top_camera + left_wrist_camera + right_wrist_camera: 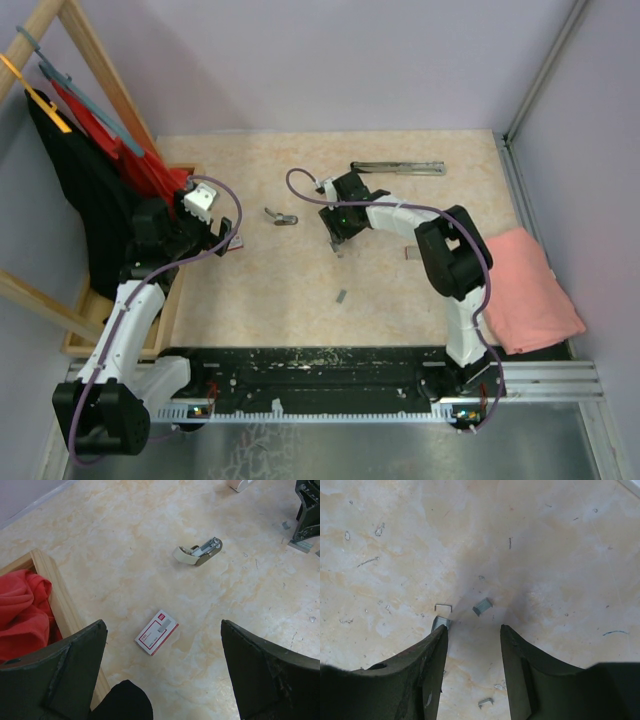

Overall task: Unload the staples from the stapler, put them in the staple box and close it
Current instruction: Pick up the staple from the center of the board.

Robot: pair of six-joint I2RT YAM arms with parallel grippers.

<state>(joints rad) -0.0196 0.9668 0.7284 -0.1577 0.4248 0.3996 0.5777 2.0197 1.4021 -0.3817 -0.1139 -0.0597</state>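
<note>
The small stapler [282,217] [198,552], cream-tipped with grey metal, lies on the table between the two arms. Short grey staples lie under my right gripper [472,632] [338,238]. One strip of staples [482,606] sits just ahead of the jaws, another strip [441,624] peeks out at the left fingertip [439,639], and a single staple [443,607] lies beside it. That gripper hangs low over the table, open, with nothing between its fingers. Left of the stapler, my left gripper [163,628] [226,238] stands wide open and empty.
A red-and-white box [156,632] lies below the left gripper. A long silver bar [398,167] rests at the back. More staple bits [341,296] lie nearer the front. A wooden frame [55,597] holding red cloth [20,610] borders the left, and a pink cloth [530,290] lies at the right.
</note>
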